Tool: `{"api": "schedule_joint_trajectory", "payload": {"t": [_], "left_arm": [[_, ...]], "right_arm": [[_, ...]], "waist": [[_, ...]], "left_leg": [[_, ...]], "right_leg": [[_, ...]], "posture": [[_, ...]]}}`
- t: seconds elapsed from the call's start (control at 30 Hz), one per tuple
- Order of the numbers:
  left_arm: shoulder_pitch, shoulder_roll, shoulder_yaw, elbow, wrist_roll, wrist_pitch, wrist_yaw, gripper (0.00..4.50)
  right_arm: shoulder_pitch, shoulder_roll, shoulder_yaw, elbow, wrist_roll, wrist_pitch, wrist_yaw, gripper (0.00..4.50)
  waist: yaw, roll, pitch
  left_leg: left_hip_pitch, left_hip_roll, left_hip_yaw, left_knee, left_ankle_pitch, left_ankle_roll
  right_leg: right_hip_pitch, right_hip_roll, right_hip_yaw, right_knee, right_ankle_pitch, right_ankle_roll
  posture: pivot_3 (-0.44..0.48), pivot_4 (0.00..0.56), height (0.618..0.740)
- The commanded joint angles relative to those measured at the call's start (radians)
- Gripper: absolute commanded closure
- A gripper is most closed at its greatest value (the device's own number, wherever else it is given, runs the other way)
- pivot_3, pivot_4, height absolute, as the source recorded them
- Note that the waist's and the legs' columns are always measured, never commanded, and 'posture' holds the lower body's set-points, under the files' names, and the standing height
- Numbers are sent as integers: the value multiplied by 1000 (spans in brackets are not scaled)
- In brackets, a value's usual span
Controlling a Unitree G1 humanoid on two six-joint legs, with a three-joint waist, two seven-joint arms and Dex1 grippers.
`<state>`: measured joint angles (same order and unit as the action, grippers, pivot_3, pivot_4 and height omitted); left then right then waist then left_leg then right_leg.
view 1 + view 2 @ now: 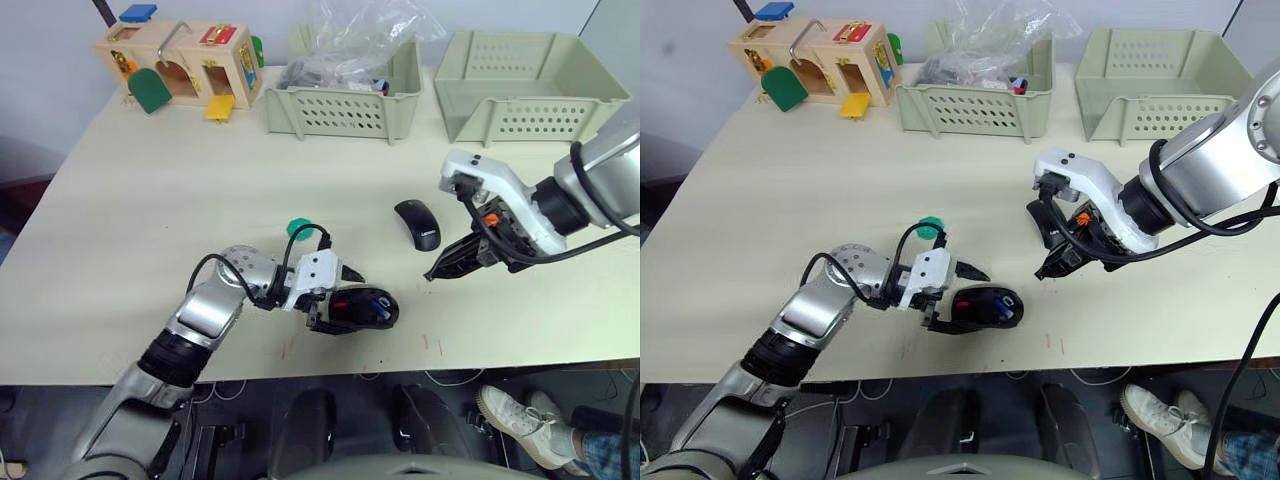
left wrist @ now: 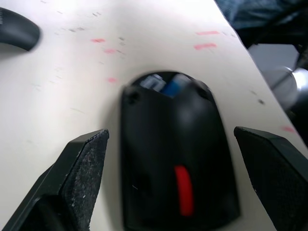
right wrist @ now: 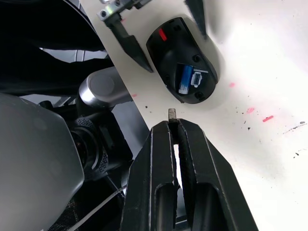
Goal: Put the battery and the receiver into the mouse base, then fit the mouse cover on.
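Right wrist view: right gripper (image 3: 174, 126) pinches receiver (image 3: 172, 114).

Cream table (image 1: 150, 210), pale wall (image 1: 40, 60)

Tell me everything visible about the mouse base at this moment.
The mouse base is a black oval plastic body lying flat near the table's front edge, hollow side up, uncovered. A red patch shows toward one end; the blue battery sits in its compartment at the other. The left gripper brackets it with jaws open, apparently not touching.
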<state>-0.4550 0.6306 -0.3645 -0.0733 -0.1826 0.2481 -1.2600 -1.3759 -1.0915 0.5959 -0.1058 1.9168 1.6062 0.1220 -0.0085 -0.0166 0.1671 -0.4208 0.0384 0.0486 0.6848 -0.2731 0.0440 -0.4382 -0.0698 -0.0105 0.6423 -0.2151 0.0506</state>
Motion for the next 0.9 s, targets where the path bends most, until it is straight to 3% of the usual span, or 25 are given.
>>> {"api": "schedule_joint_trajectory", "payload": {"t": [0.03,0.6,0.7,0.73,0.9], "left_arm": [[-6,-6,-2,-36,8,4,10,62],[-4,-29,-28,-31,59,-12,25,62],[-2,-34,-23,-29,57,-11,30,1369],[-2,-34,-20,-28,58,-10,32,1622],[-11,-47,-15,-21,56,9,52,1616]], "right_arm": [[-17,-9,0,-1,37,-16,-8,4500],[-20,1,21,-3,55,-42,-31,4500],[-14,10,23,-6,55,-49,-39,4500],[-13,16,26,-8,55,-53,-43,4500],[-5,100,45,24,-34,-43,-100,4500]], "waist": [[-1,0,0],[-1,0,0],[-1,0,0],[-1,0,0],[-2,0,0]], "left_leg": [[0,0,0,0,0,0],[0,0,0,0,0,0],[0,0,0,1,0,0],[0,0,0,1,0,0],[0,0,0,1,0,0]], "right_leg": [[0,0,0,0,0,0],[0,0,0,1,0,0],[0,0,0,1,0,0],[0,0,0,1,0,0],[0,0,0,1,0,0]], "posture": [[0,150,740],[0,150,740],[0,150,740],[0,150,740],[0,150,740]]}}
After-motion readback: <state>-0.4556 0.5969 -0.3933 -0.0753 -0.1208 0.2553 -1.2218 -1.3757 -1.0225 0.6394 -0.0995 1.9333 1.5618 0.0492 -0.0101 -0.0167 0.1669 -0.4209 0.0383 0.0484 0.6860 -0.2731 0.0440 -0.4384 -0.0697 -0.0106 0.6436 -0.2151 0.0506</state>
